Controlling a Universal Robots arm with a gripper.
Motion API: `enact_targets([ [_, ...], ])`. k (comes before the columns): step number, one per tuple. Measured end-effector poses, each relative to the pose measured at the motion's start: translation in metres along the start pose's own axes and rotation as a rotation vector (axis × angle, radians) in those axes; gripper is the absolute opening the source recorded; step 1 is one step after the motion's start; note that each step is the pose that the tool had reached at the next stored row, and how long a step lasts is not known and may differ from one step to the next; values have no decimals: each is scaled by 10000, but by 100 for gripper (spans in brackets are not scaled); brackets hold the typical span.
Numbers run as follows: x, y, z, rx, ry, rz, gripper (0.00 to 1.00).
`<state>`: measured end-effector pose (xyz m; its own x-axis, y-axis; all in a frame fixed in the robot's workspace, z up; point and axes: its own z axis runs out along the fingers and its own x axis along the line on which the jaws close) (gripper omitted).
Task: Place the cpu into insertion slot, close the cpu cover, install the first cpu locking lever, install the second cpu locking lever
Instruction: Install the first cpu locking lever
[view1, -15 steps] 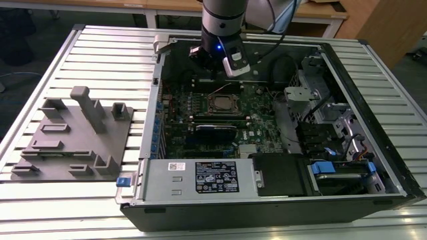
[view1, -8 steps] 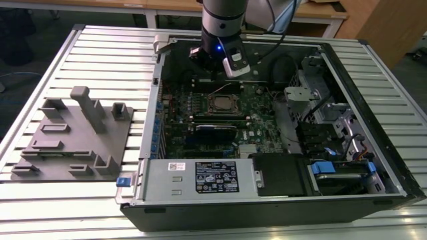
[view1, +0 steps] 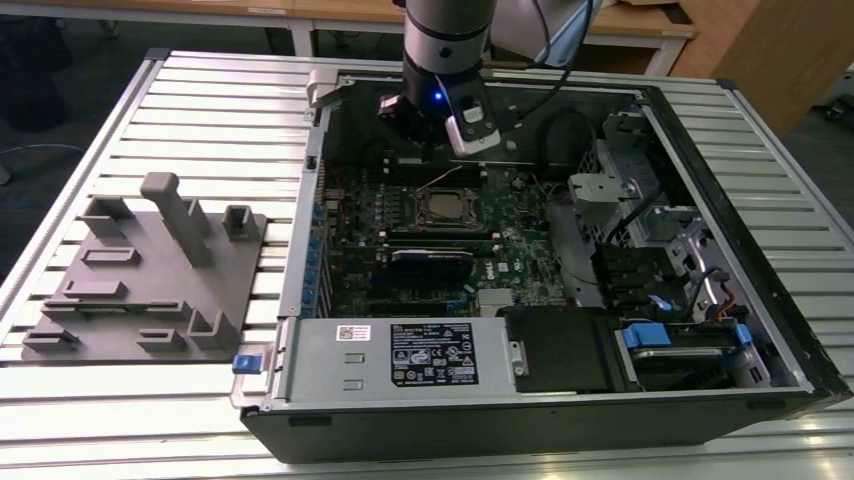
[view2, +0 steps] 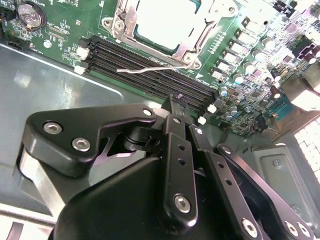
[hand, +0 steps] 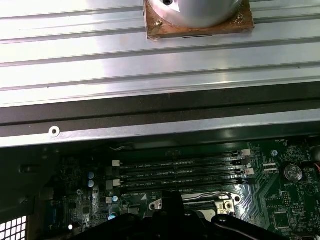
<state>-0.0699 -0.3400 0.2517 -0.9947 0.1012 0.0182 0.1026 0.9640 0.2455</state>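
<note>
Robotics laboratory bench. An industrial robot arm (view1: 447, 40) stands over an open desktop computer case (view1: 534, 420), its green circuit board (view1: 521, 215) and insertion slot (view1: 449, 208) exposed, on a table of ribbed aluminium profiles (view1: 174, 110). A grey moulded parts fixture (view1: 134, 300) lies beside the case on the exterior view's left; wooden desks (view1: 641, 25) line the background.

"Where's the cpu (view2: 167, 22)?"

"Lying flat in the insertion slot (view1: 449, 208), just beside the black memory slots (view2: 150, 62), with its dull silver top facing up."

"And the cpu cover (view2: 197, 39)?"

"It's down around it. It's a thin silvery frame, and the chip shows through its window."

"Any lever?"

"One thin wire locking lever (view2: 142, 70) juts out over the nearest memory slot, its end loose."
</note>
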Motion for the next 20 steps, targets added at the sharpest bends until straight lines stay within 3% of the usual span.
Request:
enact_targets([
  [3, 0, -2, 3, 39, -2, 0, 10],
  [20, 0, -9, 33, 63, -7, 0, 10],
])
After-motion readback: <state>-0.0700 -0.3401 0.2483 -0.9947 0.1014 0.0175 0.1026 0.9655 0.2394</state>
